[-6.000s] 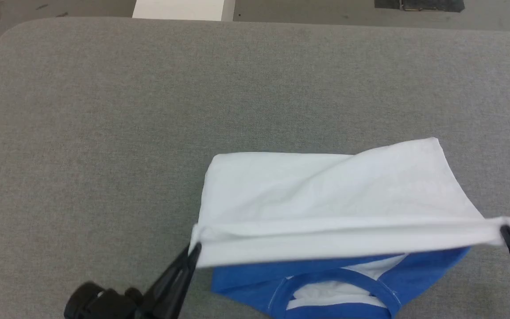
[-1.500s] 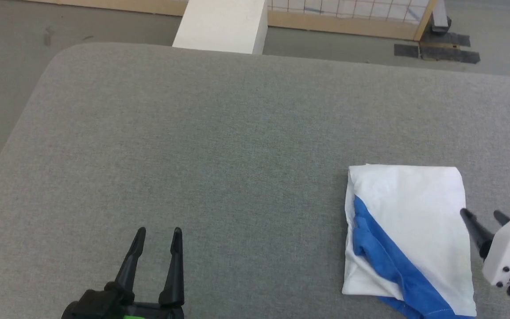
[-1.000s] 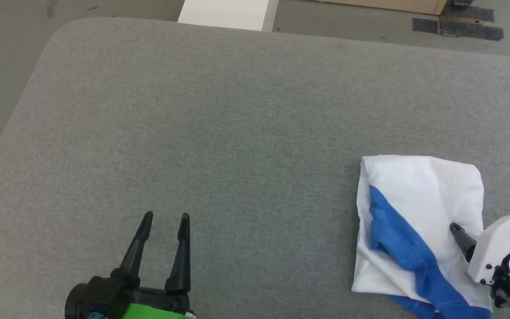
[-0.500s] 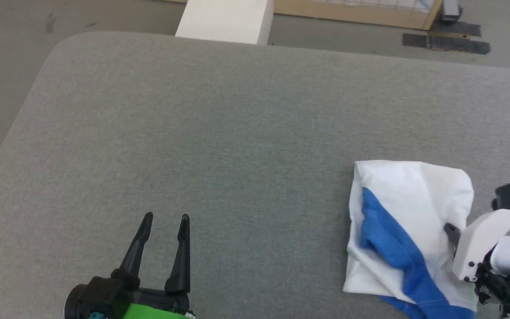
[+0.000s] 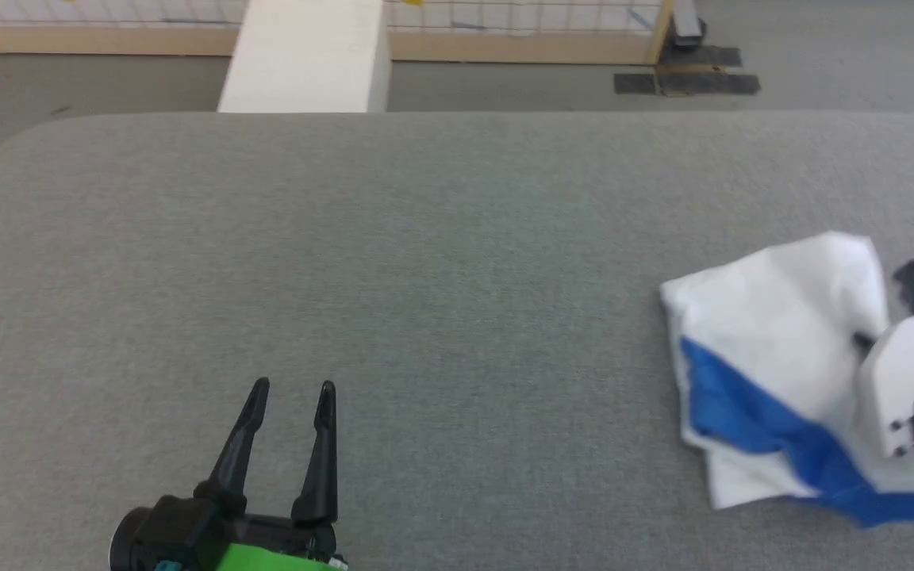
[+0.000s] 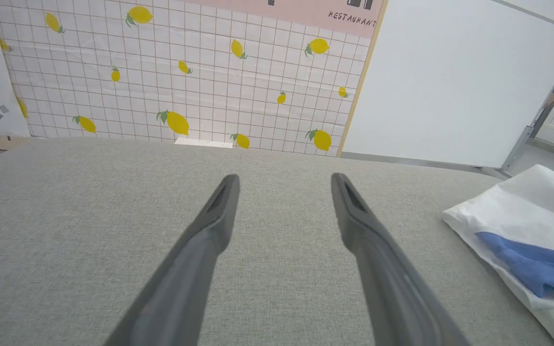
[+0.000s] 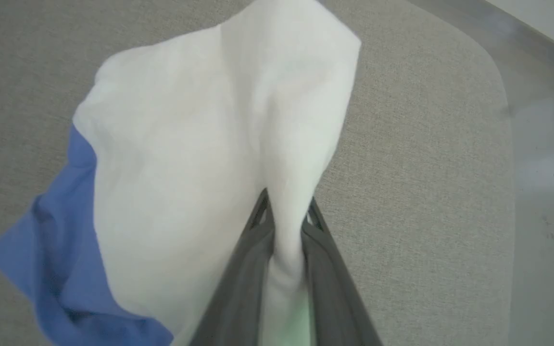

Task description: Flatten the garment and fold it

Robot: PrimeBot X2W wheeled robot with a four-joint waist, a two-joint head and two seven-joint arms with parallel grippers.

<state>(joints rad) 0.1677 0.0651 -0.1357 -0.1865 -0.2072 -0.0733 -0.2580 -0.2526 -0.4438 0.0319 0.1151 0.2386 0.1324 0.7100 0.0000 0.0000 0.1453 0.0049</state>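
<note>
The garment (image 5: 766,317) is clamped at a white fold by the right end effector (image 7: 286,204); the left end effector (image 5: 292,386) is spread wide, well apart from it.

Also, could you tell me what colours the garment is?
The garment is white with a blue band, clearest in the head view.

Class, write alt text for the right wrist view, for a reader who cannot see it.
The right gripper, two long dark fingers, pinches a bunched fold of a soft white T-shirt with royal-blue sleeve fabric at the left. Grey woven tabletop lies behind it.
</note>
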